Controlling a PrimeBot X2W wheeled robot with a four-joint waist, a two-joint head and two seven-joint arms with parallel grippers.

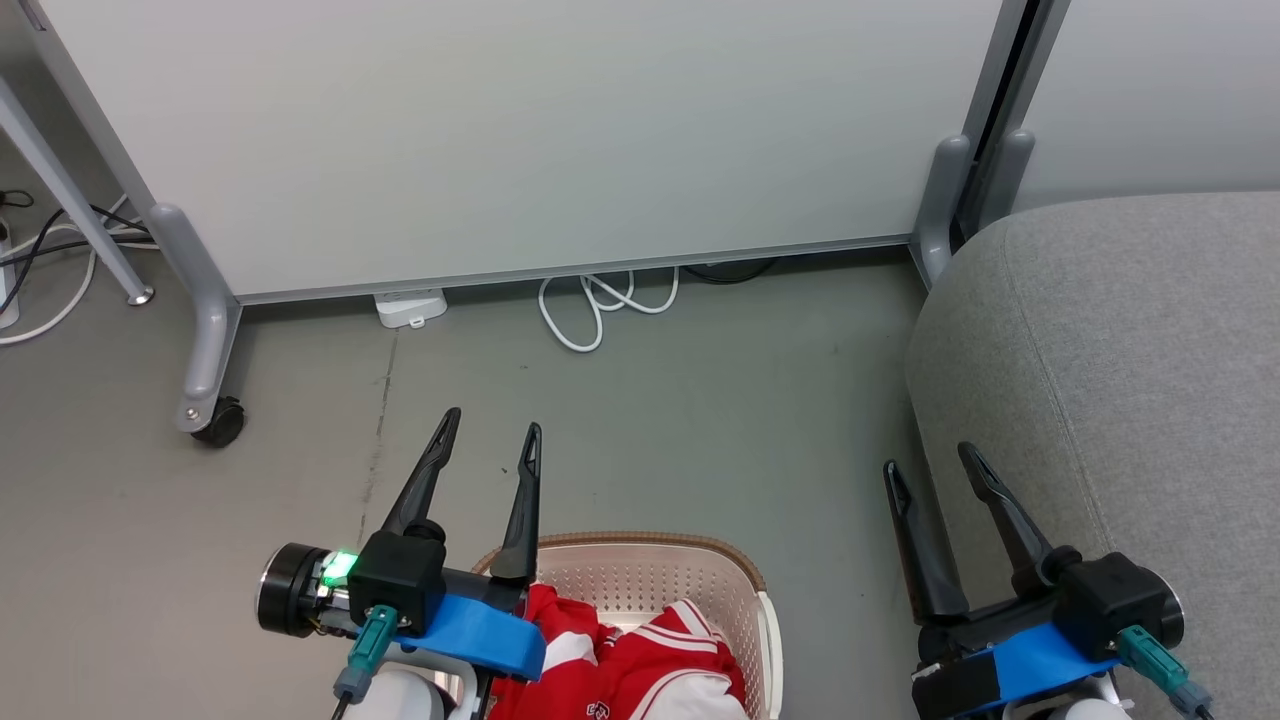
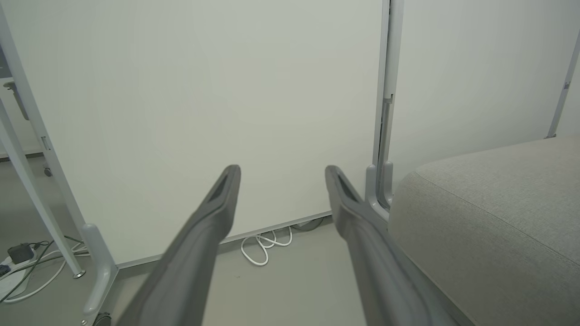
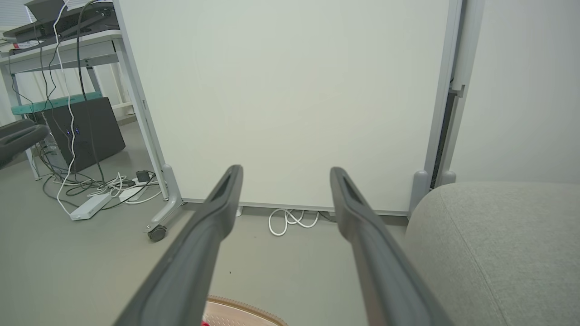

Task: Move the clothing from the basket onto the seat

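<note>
Clothing (image 1: pixel 640 665) lies in the basket (image 1: pixel 640 541), left gripper (image 1: pixel 494 420) over its rim, right gripper (image 1: pixel 929 456) beside it, both wide open and empty: pickup pending, next a reach down.

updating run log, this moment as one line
left gripper: open | right gripper: open | red and white clothing: in cream perforated plastic basket

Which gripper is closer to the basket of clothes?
The left gripper: in the head view it overlaps the basket rim beside the red clothing, while the right gripper sits off by the grey seat.
</note>
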